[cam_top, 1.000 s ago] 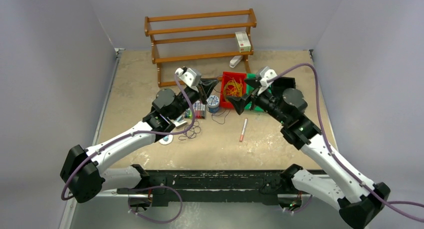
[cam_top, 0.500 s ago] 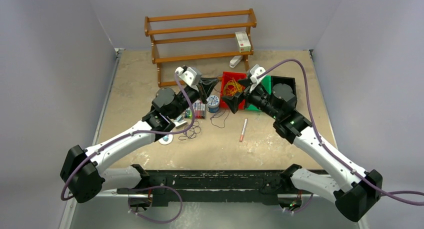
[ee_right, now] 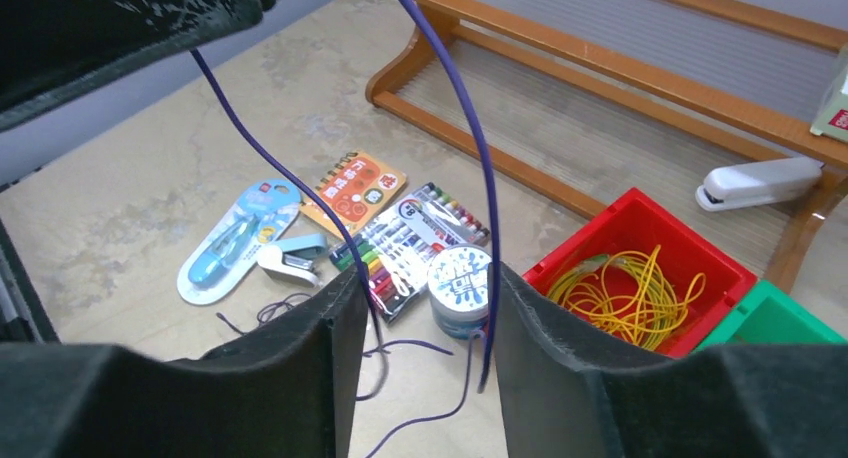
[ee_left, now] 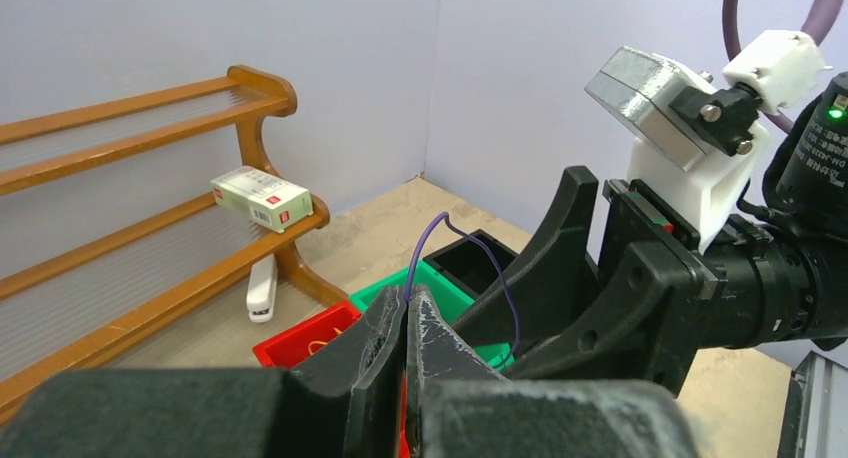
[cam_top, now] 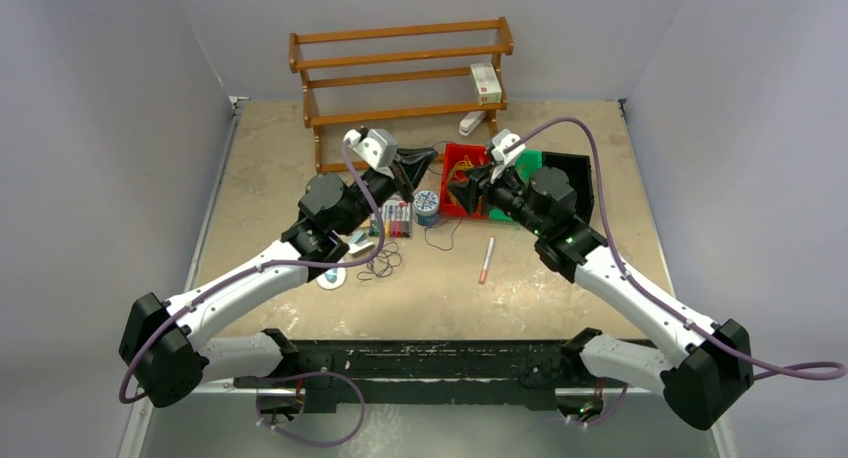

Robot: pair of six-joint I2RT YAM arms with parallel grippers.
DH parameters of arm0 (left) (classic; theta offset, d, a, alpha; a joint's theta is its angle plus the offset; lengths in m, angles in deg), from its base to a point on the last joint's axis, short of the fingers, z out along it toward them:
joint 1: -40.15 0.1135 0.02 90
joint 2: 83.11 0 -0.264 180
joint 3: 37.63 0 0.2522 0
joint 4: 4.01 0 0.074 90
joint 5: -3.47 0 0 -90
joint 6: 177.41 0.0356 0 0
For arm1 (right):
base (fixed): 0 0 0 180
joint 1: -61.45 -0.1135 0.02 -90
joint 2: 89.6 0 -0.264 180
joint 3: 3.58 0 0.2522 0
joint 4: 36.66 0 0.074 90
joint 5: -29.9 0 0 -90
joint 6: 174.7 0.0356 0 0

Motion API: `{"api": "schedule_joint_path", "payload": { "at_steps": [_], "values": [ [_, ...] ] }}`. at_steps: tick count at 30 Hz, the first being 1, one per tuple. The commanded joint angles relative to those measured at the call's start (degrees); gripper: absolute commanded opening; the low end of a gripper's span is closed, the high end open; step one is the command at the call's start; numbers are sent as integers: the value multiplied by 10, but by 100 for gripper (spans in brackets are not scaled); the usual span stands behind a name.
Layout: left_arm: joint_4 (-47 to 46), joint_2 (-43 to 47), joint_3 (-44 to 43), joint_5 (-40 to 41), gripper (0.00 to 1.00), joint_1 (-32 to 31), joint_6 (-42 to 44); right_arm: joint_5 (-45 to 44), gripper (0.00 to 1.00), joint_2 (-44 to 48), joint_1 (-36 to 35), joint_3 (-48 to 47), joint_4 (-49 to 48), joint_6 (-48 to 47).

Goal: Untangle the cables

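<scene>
What changed: the right tool (ee_right: 425, 278) had swung in close to the left one, and its jaws had come in from wide open, though only partway.
Right tool: not clamped yet. Both strands of the purple cable (ee_right: 470, 128) hung in the gap between its fingers.
Left tool (ee_left: 405, 303): pinched tight on the top of that same cable, holding it up off the tabletop (cam_top: 270, 178).
Meaning: looked to me like a second hold was about to land, so the loop could be pulled apart between the arms.
Other cables: yellow bunch (ee_right: 625, 293) sat in the red bin (ee_right: 700, 240); dark loops (cam_top: 380, 268) lay on the tabletop by the left arm.
In the way: marker set (ee_right: 410, 233) and round tin (ee_right: 458, 278) sat right under the dangling ends. The two tools were very close, so a bump seemed the main risk.
</scene>
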Motion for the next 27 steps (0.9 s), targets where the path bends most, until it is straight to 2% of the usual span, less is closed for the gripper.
{"api": "schedule_joint_path", "payload": {
  "at_steps": [1, 6, 9, 11, 15, 18, 21, 27],
  "values": [
    [-37, 17, -20, 13, 0, -1, -9, -35, 43, 16, 2, 13, -68, 21],
    [-42, 21, -6, 29, 0, -1, -16, -60, 13, 33, 2, 21, -89, 30],
    [-39, 25, 4, 49, 0, 0, -19, -74, 0, 42, 2, 20, -86, 36],
    [-28, 26, 7, 56, 2, -1, -19, -82, 0, 47, 2, 16, -78, 48],
    [-27, 32, 23, 59, 35, -1, -32, -153, 0, 49, 2, -20, -36, 56],
    [-24, 44, 48, 65, 52, -1, -39, -210, 0, 48, 4, -44, -5, 46],
    [-14, 60, 69, 76, 57, -1, -45, -259, 0, 46, 16, -62, 15, 39],
    [25, 83, 94, 109, 58, 0, -68, -336, 0, 32, 77, -92, 39, 40]
  ]
}}
